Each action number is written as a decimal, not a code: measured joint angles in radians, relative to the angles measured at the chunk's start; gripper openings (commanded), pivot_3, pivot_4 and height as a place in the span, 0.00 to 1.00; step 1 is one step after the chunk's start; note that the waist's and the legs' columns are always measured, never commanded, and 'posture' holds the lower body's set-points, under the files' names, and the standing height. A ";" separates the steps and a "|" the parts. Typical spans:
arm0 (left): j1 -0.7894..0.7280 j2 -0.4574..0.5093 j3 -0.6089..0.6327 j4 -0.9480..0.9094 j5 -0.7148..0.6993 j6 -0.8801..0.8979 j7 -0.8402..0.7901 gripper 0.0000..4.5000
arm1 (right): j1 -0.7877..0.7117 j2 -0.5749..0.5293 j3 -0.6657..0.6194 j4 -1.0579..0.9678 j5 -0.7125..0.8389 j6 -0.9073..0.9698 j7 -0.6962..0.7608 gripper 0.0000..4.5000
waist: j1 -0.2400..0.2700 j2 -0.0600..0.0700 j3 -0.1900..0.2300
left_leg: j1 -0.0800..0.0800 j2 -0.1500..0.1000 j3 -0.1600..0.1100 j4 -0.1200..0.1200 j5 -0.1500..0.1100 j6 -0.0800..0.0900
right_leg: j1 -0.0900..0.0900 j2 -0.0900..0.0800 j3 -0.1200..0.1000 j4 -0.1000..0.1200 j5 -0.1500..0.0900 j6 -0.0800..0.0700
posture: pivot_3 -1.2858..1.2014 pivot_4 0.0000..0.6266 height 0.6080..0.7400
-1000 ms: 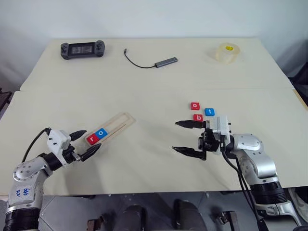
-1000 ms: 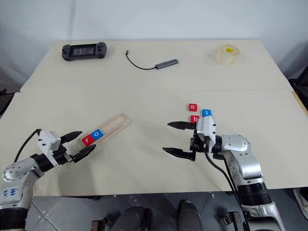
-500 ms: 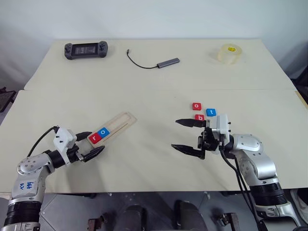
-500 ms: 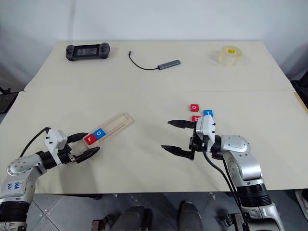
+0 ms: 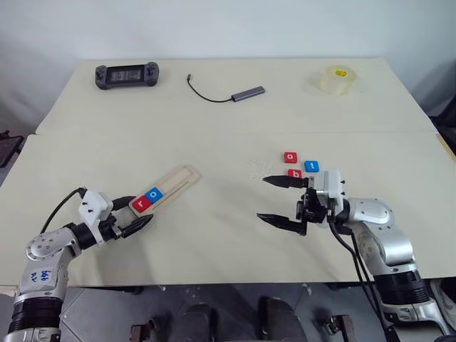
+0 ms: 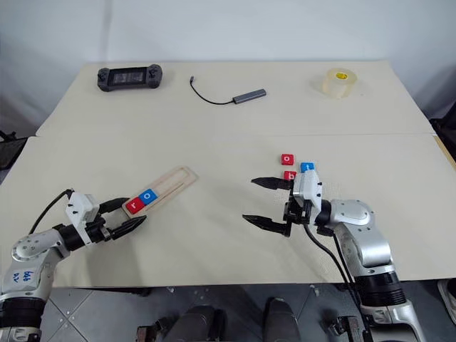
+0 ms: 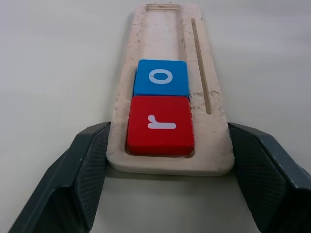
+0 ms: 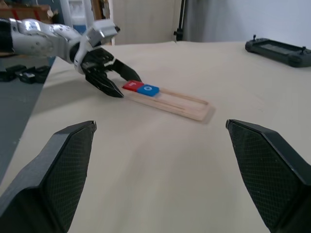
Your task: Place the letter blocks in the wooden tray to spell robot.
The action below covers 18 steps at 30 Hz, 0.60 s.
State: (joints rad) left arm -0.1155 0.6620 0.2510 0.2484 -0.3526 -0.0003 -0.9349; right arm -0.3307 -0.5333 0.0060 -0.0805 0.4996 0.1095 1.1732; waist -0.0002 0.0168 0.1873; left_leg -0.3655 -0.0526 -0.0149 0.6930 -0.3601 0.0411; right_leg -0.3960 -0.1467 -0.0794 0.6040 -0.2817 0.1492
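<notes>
Tray (image 5: 165,189) lies diagonally on the desk (image 5: 214,128), left of centre. Red r (image 7: 160,124) and blue o (image 7: 161,77) sit in its slot at the near end, touching each other; rest of the slot is bare wood.

Left end effector (image 5: 133,216) is at the tray's near end, fingers spread, one on each side of the end. In the left wrist view the fingers (image 7: 82,167) stand just beside the wood; cannot tell if they touch.

Right end effector (image 5: 283,199) hovers right of centre, spread wide, nothing between the fingers, pointing toward the tray.

Three loose blocks just behind it: red o (image 5: 291,157), blue t (image 5: 311,166), red b (image 5: 294,174), close together, apart from the tray.

Far edge of desk: game controller (image 5: 127,73), cable with adapter (image 5: 246,92), tape roll (image 5: 336,79).
</notes>
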 measured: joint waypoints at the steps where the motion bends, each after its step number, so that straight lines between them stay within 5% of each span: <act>1: -0.001 -0.005 -0.006 -0.007 -0.001 0.001 -0.005 0.76 | 0.001 -0.004 -0.010 0.000 0.001 0.000 0.000 1.00 | 0.002 0.000 0.000 | 0.000 0.000 0.000 0.000 0.000 0.000 | 0.000 0.000 0.000 0.000 0.000 0.000 | 0.52 0.24 1.00; 9: -0.241 -0.070 -0.312 -0.154 0.053 0.025 -0.161 0.76 | 0.205 -0.127 -0.164 -0.045 0.009 -0.001 -0.013 1.00 | 0.029 -0.001 0.000 | -0.004 -0.004 -0.002 0.003 0.000 0.002 | 0.001 -0.001 -0.001 -0.002 0.001 0.001 | 0.52 0.24 1.00; 18: -0.473 -0.185 -0.508 0.108 0.215 -0.030 -0.226 0.76 | 0.470 -0.154 -0.328 -0.164 0.021 0.002 -0.082 1.00 | 0.024 -0.001 0.001 | -0.003 -0.001 0.002 0.003 0.001 0.002 | 0.000 0.001 0.000 -0.002 0.001 0.002 | 0.52 0.24 1.00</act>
State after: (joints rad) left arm -0.5880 0.4771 -0.2571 0.3563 -0.1379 -0.0302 -1.1612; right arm 0.1398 -0.6876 -0.3221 -0.2447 0.5202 0.1119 1.0908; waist 0.0235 0.0154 0.1880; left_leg -0.3687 -0.0541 -0.0129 0.6961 -0.3595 0.0433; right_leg -0.3955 -0.1454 -0.0797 0.6020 -0.2810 0.1509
